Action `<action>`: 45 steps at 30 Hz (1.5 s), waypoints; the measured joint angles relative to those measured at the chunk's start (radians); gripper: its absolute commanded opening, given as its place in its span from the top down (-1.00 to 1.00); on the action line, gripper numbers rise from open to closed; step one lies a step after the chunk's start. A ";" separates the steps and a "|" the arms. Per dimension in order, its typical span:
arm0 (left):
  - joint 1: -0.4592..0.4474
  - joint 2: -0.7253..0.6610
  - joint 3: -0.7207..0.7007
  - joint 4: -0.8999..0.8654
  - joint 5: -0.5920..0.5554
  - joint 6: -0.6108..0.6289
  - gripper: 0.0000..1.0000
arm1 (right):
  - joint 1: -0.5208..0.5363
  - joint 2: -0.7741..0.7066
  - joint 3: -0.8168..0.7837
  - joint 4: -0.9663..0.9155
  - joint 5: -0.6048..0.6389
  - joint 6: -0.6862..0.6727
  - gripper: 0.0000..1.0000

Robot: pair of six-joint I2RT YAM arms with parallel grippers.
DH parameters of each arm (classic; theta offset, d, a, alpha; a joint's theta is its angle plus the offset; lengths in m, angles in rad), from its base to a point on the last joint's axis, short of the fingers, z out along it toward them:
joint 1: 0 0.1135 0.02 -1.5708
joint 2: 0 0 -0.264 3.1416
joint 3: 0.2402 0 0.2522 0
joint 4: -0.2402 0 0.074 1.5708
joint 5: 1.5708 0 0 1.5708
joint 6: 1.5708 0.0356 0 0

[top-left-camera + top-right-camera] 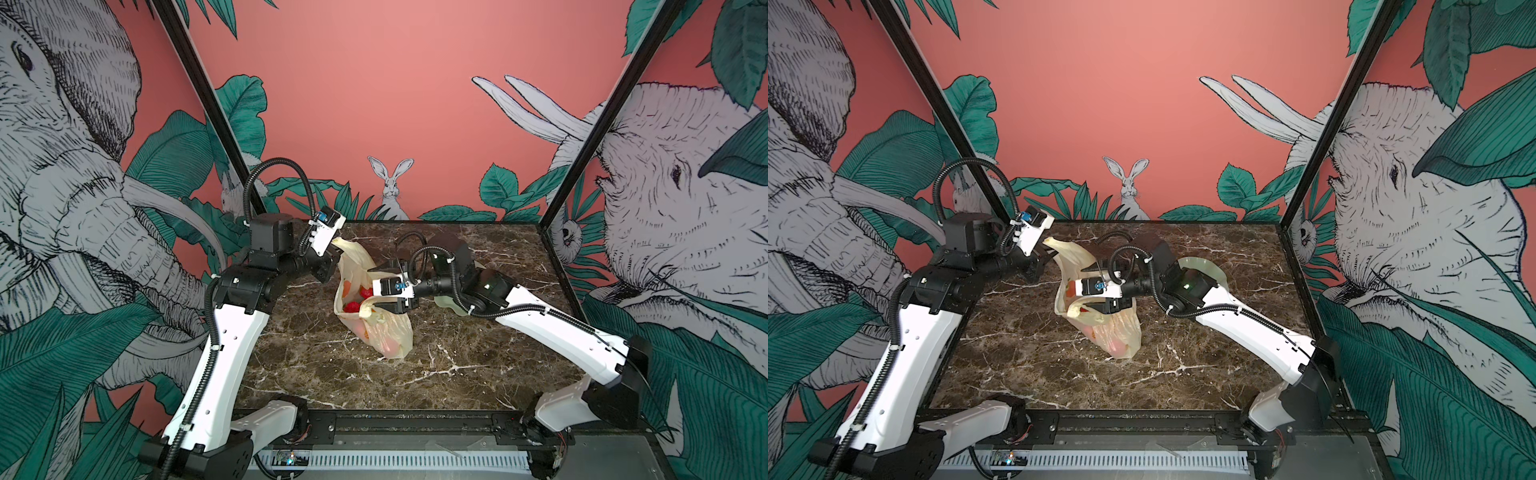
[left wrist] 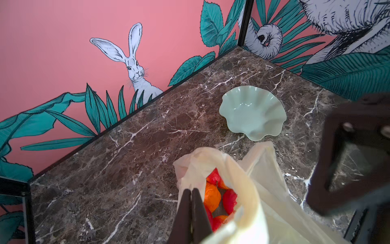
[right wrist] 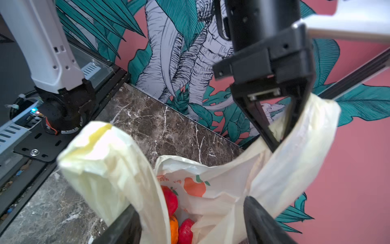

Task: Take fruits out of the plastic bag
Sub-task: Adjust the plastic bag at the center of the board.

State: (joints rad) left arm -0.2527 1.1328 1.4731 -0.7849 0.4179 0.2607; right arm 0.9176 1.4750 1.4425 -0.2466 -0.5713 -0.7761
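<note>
Pinching one handle of the plastic bag (image 1: pixel 386 332) in the left gripper (image 2: pixel 191 191), jaws pressed fully together, holding that handle up above the marble tabletop (image 1: pixel 457 365). Hovering the right gripper (image 3: pixel 188 209) at the bag's open mouth, fingers (image 3: pixel 261 224) spread wide (second handle draping against one of them, nothing clamped). Lying deep in the bag, just below both grippers: the fruits (image 2: pixel 230 199), red ones and an orange (image 2: pixel 212 195). Standing well apart, a pale green wavy-rimmed dish (image 2: pixel 251 112).

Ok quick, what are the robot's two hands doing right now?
Left gripper: shut on the plastic bag, pinching its handle.
Right gripper: open at the bag's mouth, gripping nothing.
</note>
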 measured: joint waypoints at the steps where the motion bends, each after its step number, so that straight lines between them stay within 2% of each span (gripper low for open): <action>1: 0.000 0.002 0.000 -0.003 -0.007 -0.014 1.00 | 0.006 0.000 0.001 -0.014 0.004 -0.009 -0.42; 7: 0.000 0.006 0.004 -0.039 -0.045 -0.078 1.00 | 0.045 0.001 0.027 -0.145 0.009 -0.069 -0.34; 14: 0.000 0.027 0.032 -0.080 -0.112 -0.122 1.00 | 0.066 -0.013 0.057 -0.238 0.007 -0.091 -0.55; 20: 0.000 0.027 0.032 -0.090 -0.128 -0.134 1.00 | 0.079 -0.011 0.063 -0.269 0.006 -0.088 -0.51; 25: 0.000 0.029 0.032 -0.093 -0.142 -0.134 1.00 | 0.103 0.032 0.137 -0.328 0.007 -0.092 -0.50; 27: 0.000 0.034 0.032 -0.093 -0.146 -0.134 1.00 | 0.111 0.040 0.149 -0.331 0.008 -0.093 -0.35; 29: 0.000 0.040 0.032 -0.094 -0.147 -0.133 1.00 | 0.117 0.044 0.149 -0.335 0.010 -0.090 -0.02; 30: 0.000 0.042 0.032 -0.093 -0.147 -0.133 1.00 | 0.121 0.047 0.149 -0.336 0.010 -0.090 0.27; 31: 0.000 0.044 0.032 -0.093 -0.147 -0.133 0.90 | 0.126 0.053 0.150 -0.338 0.009 -0.090 0.64; 32: 0.000 0.045 0.032 -0.092 -0.148 -0.132 0.68 | 0.131 0.061 0.154 -0.341 0.006 -0.091 0.95; 34: 0.000 0.045 0.032 -0.091 -0.149 -0.134 0.33 | 0.139 0.074 0.159 -0.342 0.006 -0.090 1.00; 36: 0.000 0.046 0.034 -0.092 -0.146 -0.124 0.19 | 0.143 0.078 0.158 -0.342 0.011 -0.090 1.00; 38: 0.000 0.055 0.047 -0.103 -0.132 -0.101 0.18 | 0.144 0.074 0.147 -0.327 0.016 -0.092 1.00; 39: 0.000 0.060 0.055 -0.109 -0.127 -0.085 0.21 | 0.144 0.069 0.136 -0.314 0.019 -0.092 1.00; 45: 0.000 0.072 0.084 -0.144 -0.141 -0.033 1.00 | 0.144 0.027 0.057 -0.280 0.023 -0.090 1.00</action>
State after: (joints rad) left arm -0.2527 1.2053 1.5566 -0.9291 0.2771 0.2279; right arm 1.0615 1.5024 1.4994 -0.5270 -0.5484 -0.8665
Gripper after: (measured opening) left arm 0.116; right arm 0.047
